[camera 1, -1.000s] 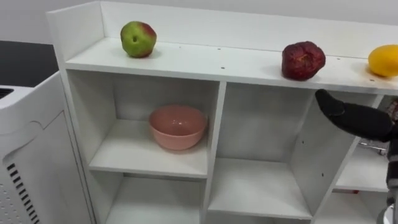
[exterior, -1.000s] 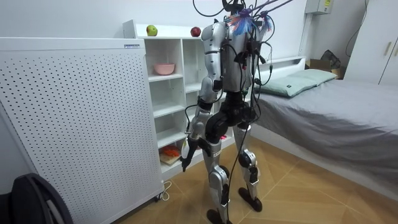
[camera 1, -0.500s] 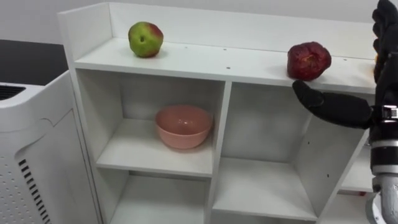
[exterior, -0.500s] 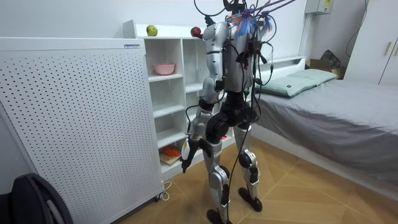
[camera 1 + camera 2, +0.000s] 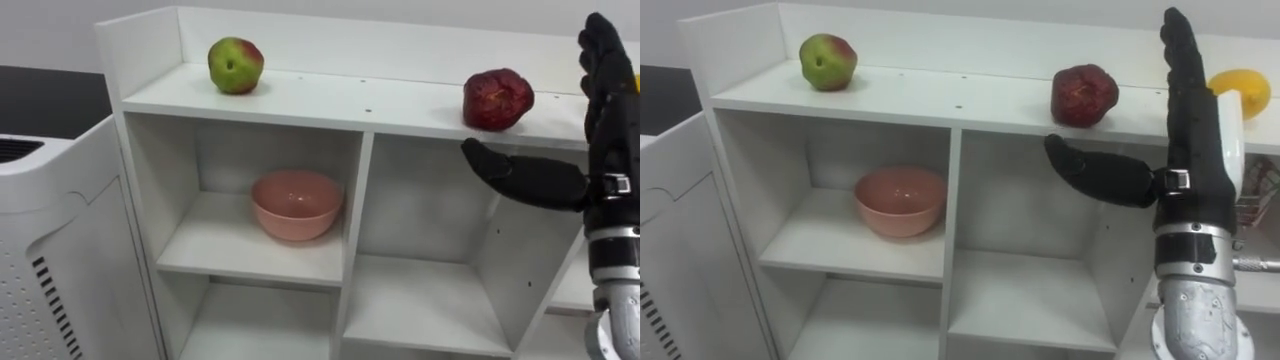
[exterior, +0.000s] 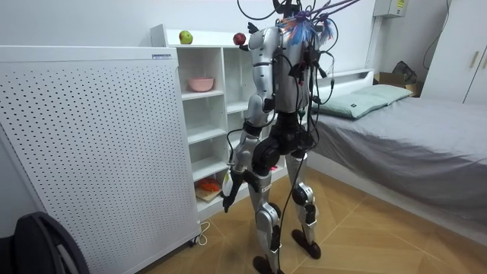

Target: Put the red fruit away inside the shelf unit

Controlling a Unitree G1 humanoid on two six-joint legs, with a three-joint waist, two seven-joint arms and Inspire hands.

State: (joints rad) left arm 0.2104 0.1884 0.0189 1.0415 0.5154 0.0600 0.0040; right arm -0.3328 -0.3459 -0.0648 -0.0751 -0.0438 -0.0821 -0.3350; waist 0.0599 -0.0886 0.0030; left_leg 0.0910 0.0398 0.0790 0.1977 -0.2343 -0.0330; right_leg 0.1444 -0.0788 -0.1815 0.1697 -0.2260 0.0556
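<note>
On the top board of the white closet (image 5: 330,98) sit a green-and-red apple (image 5: 236,65) at the left, a dark red fruit (image 5: 497,99) towards the right, and a yellow fruit (image 5: 1238,92) at the far right. My right hand (image 5: 1193,140) is raised in front of the closet's right part, open, fingers straight up and thumb stretched left just below the dark red fruit; it holds nothing. A pink bowl (image 5: 296,203) rests in the upper left compartment. My left hand (image 6: 228,194) hangs beside my thigh in the room view.
I stand facing the closet. A white perforated panel (image 6: 91,144) stands at the room view's left, and its white top (image 5: 40,190) shows beside the closet. A bed (image 6: 411,144) lies behind me at the room view's right. The middle compartments hold nothing.
My right hand has moved a little to the left at the level of the fruits, its fingers still pointing up. The fruits and bowl have not moved; the view shifted slightly.
</note>
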